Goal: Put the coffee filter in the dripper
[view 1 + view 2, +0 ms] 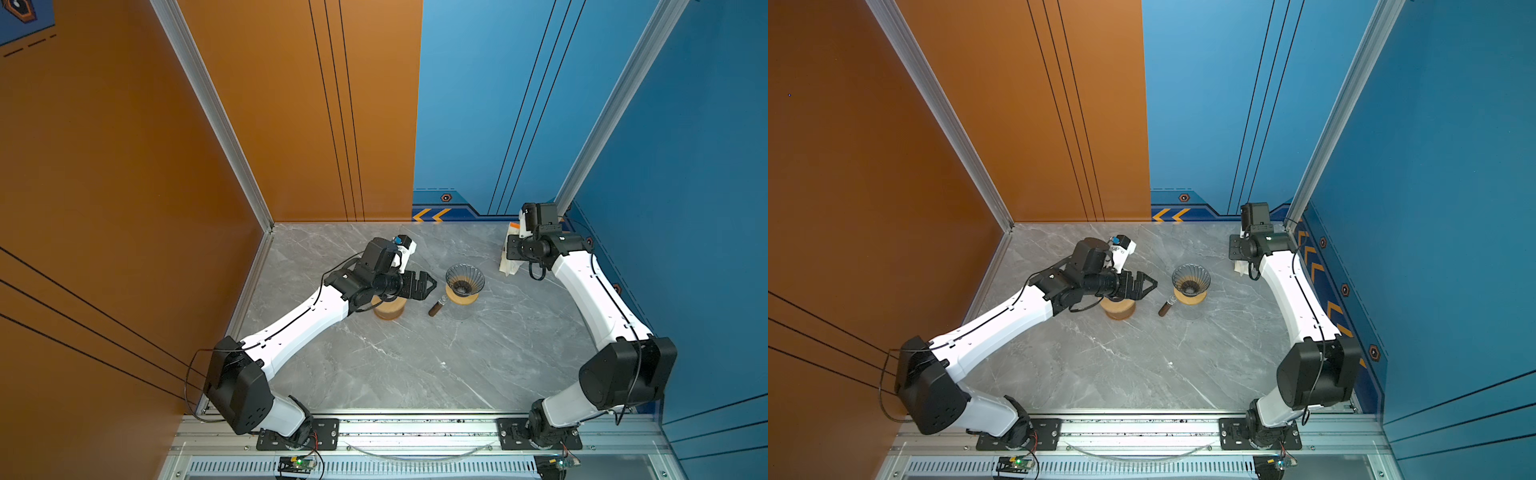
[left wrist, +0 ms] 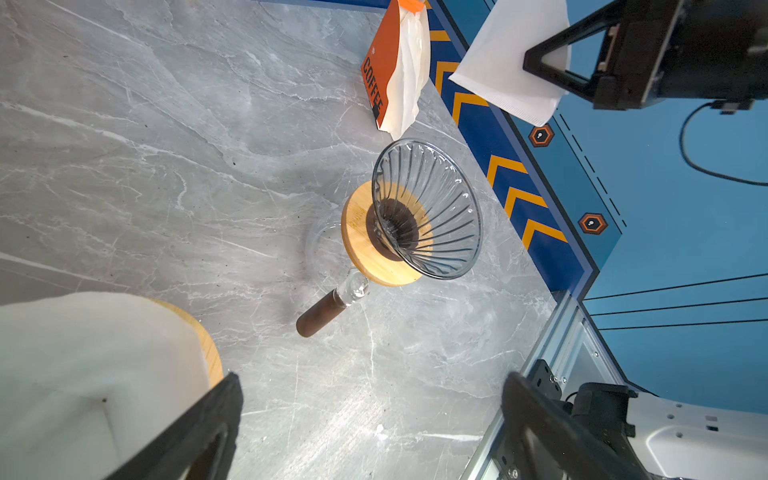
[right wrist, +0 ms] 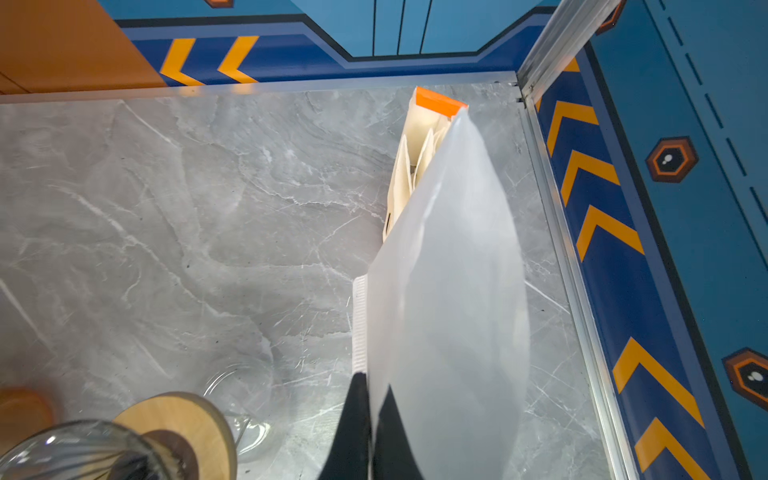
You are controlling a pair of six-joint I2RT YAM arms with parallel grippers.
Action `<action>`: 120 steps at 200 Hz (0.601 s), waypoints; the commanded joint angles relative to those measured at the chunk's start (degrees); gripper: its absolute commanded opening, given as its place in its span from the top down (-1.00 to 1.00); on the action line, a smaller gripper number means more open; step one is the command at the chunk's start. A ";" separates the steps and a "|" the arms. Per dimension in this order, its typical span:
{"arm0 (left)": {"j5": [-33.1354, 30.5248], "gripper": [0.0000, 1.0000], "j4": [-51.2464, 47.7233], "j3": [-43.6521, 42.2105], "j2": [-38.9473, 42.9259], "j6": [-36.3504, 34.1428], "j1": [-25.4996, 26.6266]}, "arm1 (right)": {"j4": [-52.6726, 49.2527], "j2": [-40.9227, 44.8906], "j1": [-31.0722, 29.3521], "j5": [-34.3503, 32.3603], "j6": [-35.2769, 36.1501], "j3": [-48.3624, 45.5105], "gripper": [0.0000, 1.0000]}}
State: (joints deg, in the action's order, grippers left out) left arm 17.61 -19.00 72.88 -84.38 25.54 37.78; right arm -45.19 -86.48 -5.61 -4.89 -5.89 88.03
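My right gripper (image 3: 374,384) is shut on the upper edge of a white paper coffee filter (image 3: 449,270), which hangs above the table. The left wrist view shows that filter (image 2: 503,62) pinched in the right gripper (image 2: 536,62). The dripper (image 1: 464,280) (image 1: 1191,279) is a ribbed glass cone on a wooden collar, sitting on a glass carafe with a dark handle (image 2: 320,318). It is empty in the left wrist view (image 2: 428,208). In both top views my left gripper (image 1: 430,284) (image 1: 1152,284) stands open just left of the dripper, nothing between its fingers (image 2: 372,378).
An orange "COFFEE" pack of filters (image 2: 390,70) (image 3: 419,158) leans near the back right corner beside the blue wall. A wooden cylinder with a white top (image 1: 388,309) (image 2: 83,374) stands under my left wrist. The aluminium rail (image 1: 415,428) runs along the front.
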 commanded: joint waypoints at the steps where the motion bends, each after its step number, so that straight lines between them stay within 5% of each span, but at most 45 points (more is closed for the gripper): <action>1: 2.06 -0.96 0.86 1.94 -0.96 -0.45 -0.61 | -6.96 2.45 -0.71 5.50 2.14 2.98 1.00; 120: 5.10 -0.96 3.24 -0.31 -0.87 -0.67 -1.58 | -18.47 6.71 -4.95 17.25 1.83 12.13 1.00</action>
State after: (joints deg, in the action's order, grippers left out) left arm 20.47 -17.30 72.90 -85.03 25.52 37.01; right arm -61.10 -80.77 -9.76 9.52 -3.62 98.96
